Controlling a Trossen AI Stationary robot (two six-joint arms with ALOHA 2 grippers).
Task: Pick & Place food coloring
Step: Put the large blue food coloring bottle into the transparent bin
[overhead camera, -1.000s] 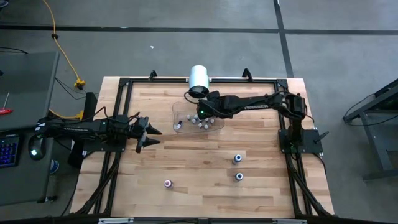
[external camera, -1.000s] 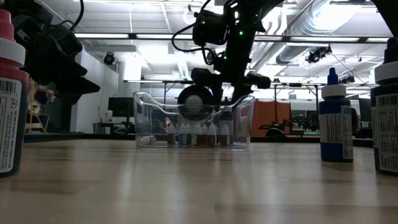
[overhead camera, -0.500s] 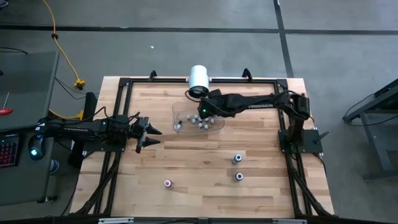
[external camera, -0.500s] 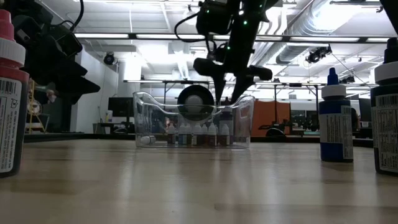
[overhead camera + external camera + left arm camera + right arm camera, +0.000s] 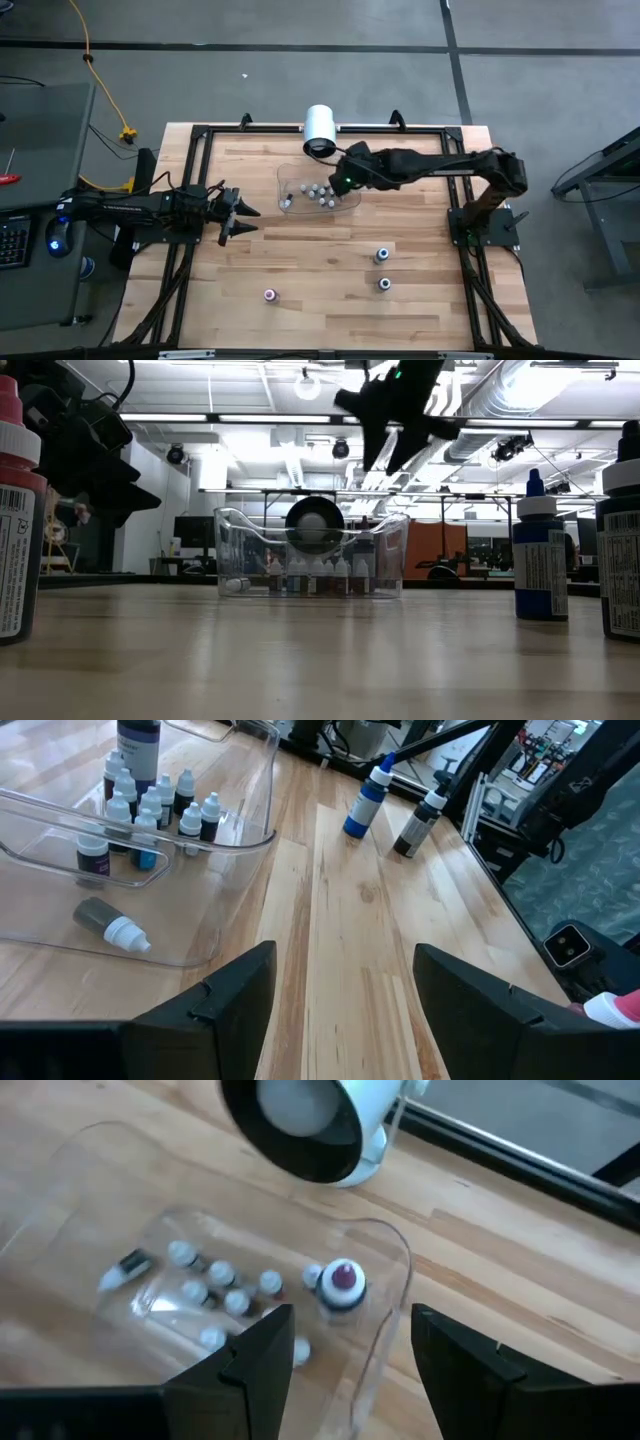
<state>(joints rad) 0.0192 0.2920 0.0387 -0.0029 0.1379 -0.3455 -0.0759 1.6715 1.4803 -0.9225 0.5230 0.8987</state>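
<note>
Left tool (image 5: 243,219) at the table's (image 5: 330,300) left side, fingers apart, nothing between them. Pink-capped bottle (image 5: 269,295) stands alone near the front edge. Clear tray (image 5: 288,172) at back centre holds most of the food coloring bottles (image 5: 318,194) – upright cluster, one lying on its side (image 5: 110,924). White cylinder (image 5: 319,125) just behind the tray. Right tool (image 5: 338,182) raised above the tray's right end, fingers apart, empty. One blue and one black bottle stand right of centre – well apart from the tray.
</note>
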